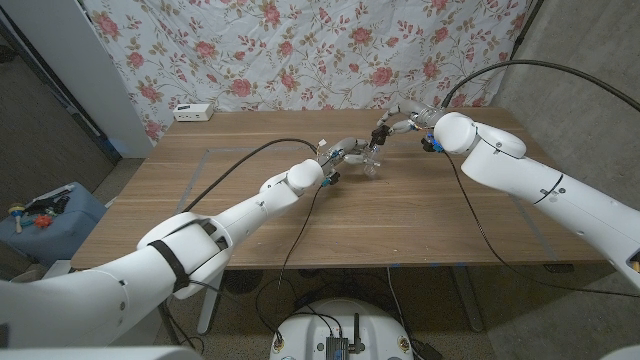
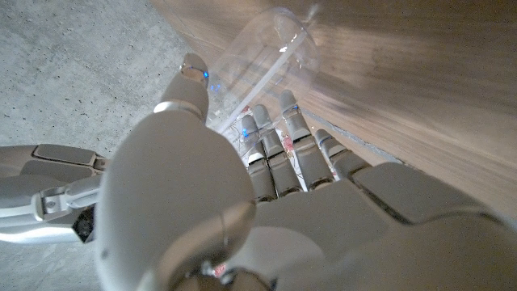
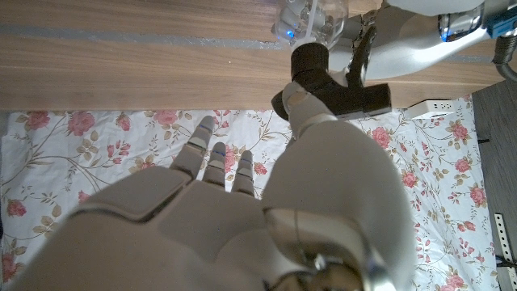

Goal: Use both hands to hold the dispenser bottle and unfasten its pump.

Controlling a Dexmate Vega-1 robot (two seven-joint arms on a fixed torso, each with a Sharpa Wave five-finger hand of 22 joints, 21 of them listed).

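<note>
The wide brown wooden bench (image 1: 300, 215) stands before a hanging white cloth printed with pink roses (image 1: 300, 50), and a white power strip (image 1: 194, 112) lies at its far left corner. Both white arms reach to the far middle of the bench, where the clear plastic dispenser bottle (image 1: 371, 160) is held just above the wood. The left hand (image 1: 342, 154) grips the bottle's body; in its wrist view the fingers (image 2: 266, 149) and thumb wrap around the transparent cylinder (image 2: 262, 69). The right hand (image 1: 405, 122) comes in from the other side and is open at the dark brown pump head (image 1: 381, 134), its thumb pressing the pump's collar (image 3: 311, 69) while the other fingers (image 3: 214, 162) stand spread.
</note>
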